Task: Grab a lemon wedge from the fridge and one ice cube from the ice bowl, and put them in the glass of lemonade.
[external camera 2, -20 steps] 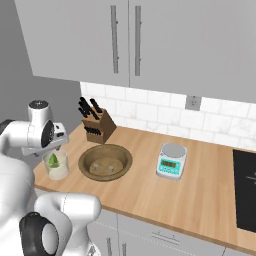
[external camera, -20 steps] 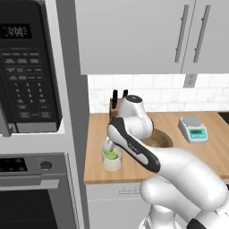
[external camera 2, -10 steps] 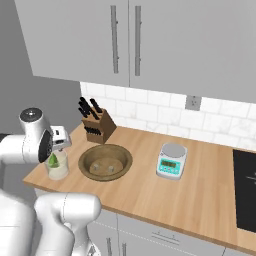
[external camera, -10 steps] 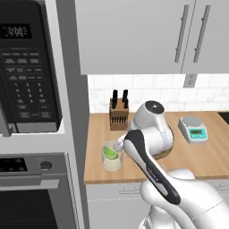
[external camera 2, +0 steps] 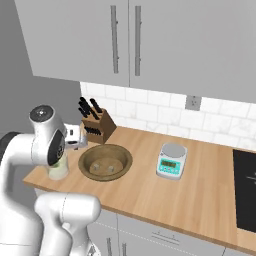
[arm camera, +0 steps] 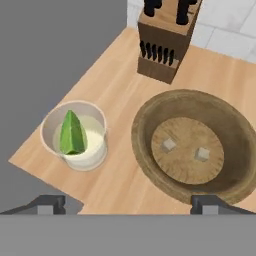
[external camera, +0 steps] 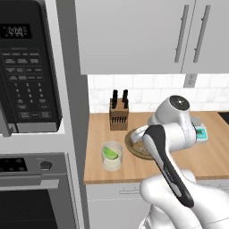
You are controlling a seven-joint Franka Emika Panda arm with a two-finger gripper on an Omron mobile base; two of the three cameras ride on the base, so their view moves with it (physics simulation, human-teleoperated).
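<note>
Lemon wedge (arm camera: 72, 133) green-yellow, upright in glass of lemonade (arm camera: 75, 136), tool (arm camera: 129, 202) spread apart, empty

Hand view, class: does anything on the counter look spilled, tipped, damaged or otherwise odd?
Nothing stands out. The glass of lemonade stands upright with the lemon wedge in it, no spill around it. The ice bowl sits level beside it, apart, holding two ice cubes.

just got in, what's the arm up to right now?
The lemon wedge already sits in the glass of lemonade near the counter's left end. The gripper is open and empty, hovering above the counter between the glass and the ice bowl. Two ice cubes lie in the bowl; none has been picked up yet.
</note>
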